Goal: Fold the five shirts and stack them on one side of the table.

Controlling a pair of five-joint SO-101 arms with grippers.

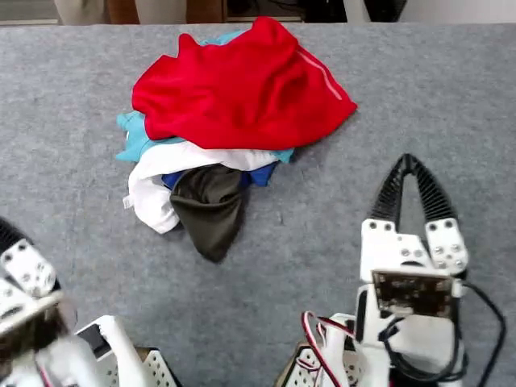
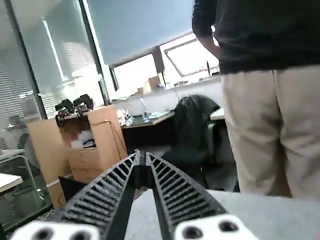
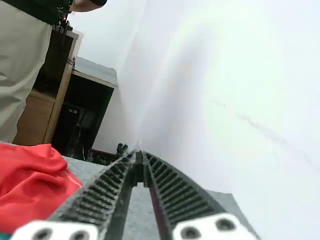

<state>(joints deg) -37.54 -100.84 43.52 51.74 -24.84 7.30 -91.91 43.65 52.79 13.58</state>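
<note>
A heap of shirts lies at the back middle of the grey table (image 1: 451,97). A red shirt (image 1: 238,85) is on top, with a teal shirt (image 1: 135,139), a white shirt (image 1: 157,181), a blue shirt (image 1: 260,173) and a dark olive shirt (image 1: 210,210) sticking out beneath it. My right gripper (image 1: 407,161) is shut and empty, to the right of the heap and apart from it. In the right wrist view the same gripper (image 3: 138,156) points past the red shirt (image 3: 30,185). My left gripper (image 2: 142,156) is shut, empty and aimed over the table's far edge.
The left arm's body (image 1: 24,278) sits at the front left corner and the right arm's base (image 1: 403,322) at the front right. A person in beige trousers (image 2: 270,130) stands behind the far edge. Bare grey cloth stretches left, right and in front of the heap.
</note>
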